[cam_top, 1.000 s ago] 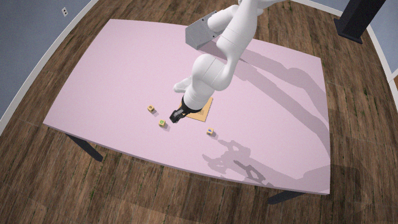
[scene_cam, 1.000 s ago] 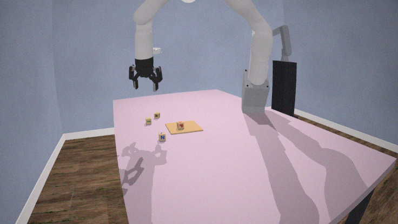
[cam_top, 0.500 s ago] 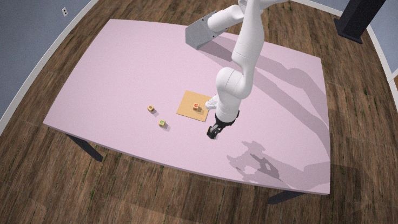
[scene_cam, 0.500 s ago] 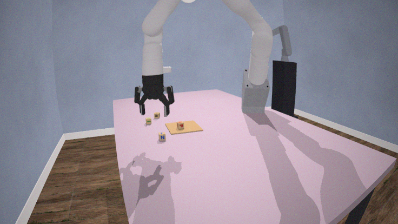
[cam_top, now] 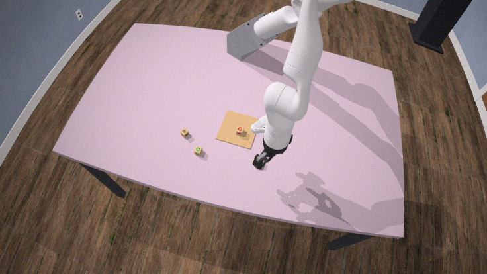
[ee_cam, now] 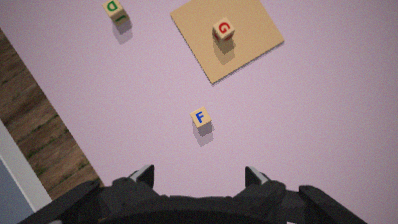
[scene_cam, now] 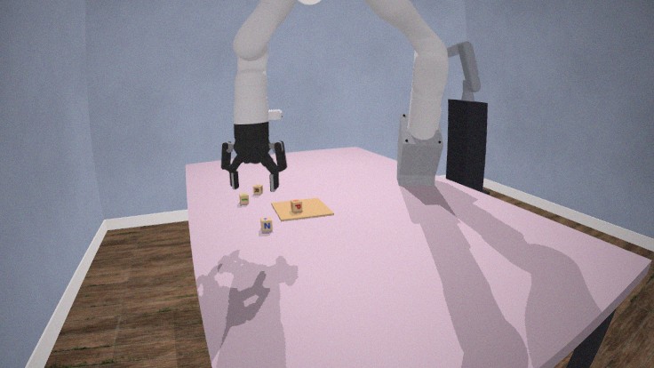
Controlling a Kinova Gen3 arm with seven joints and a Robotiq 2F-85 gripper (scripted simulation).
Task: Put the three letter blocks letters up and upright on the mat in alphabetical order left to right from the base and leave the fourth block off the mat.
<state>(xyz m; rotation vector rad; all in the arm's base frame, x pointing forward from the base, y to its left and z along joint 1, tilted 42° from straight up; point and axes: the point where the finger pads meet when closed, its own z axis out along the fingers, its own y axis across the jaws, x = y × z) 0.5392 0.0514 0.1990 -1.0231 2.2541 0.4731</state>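
Observation:
A tan mat (cam_top: 228, 132) (scene_cam: 316, 208) (ee_cam: 252, 31) lies flat on the pink table (cam_top: 153, 85). A block with a red G on top (cam_top: 239, 130) (scene_cam: 296, 205) (ee_cam: 223, 30) stands on it. A block with a blue F on top (scene_cam: 266, 224) (ee_cam: 200, 118) lies off the mat; my gripper hides it in the top view. A block with a green D (cam_top: 198, 150) (scene_cam: 243, 198) (ee_cam: 114, 8) and a fourth block (cam_top: 184, 132) (scene_cam: 258, 188) lie off the mat to one side. My gripper (cam_top: 259, 163) (scene_cam: 253, 185) (ee_cam: 199, 175) is open and empty, hanging well above the table over the F block.
The arm's grey base mount (cam_top: 243, 42) (scene_cam: 418, 160) stands at the table's far edge. A black pillar (cam_top: 435, 24) (scene_cam: 466, 141) stands on the floor behind it. The table edge and wooden floor (ee_cam: 30, 130) are close to the D block's side.

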